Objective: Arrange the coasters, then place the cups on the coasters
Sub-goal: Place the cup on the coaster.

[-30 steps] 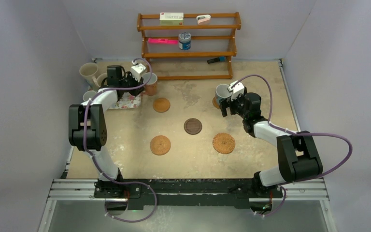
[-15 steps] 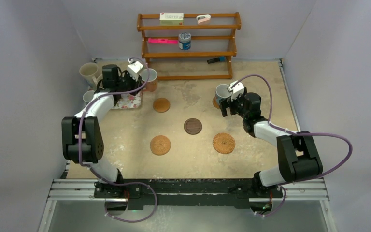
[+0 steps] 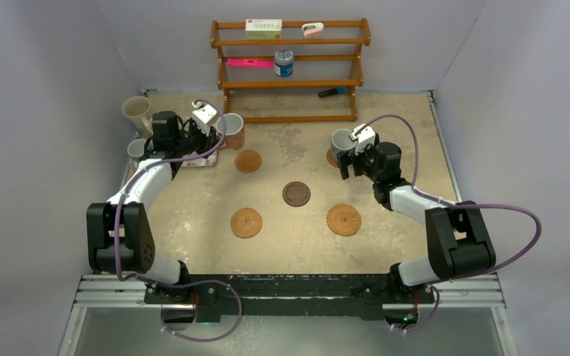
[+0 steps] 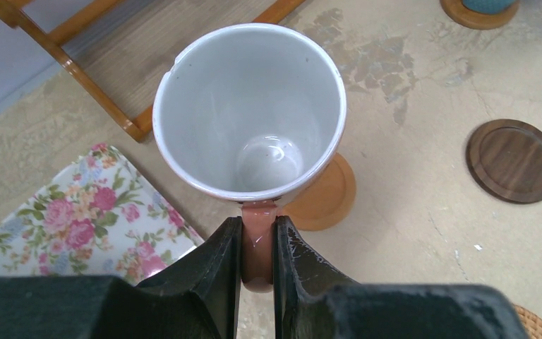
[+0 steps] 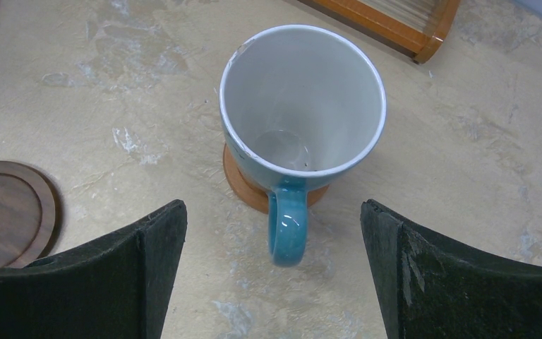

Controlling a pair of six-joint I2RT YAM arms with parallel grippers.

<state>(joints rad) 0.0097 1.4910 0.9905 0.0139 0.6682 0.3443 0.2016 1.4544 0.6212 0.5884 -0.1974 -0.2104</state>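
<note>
Orange-brown mug [image 4: 251, 106] in left gripper [image 4: 257, 236]

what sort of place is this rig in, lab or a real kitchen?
Likely a lab test cell: plain grey walls box in a scuffed tabletop, two arms are bolted to an aluminium rail, and a small wooden rack stands at the back.

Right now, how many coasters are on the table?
5. One coaster under the blue mug, a tan coaster back left, the dark wooden coaster mid-table, one woven coaster front left, another woven coaster front right.
</note>
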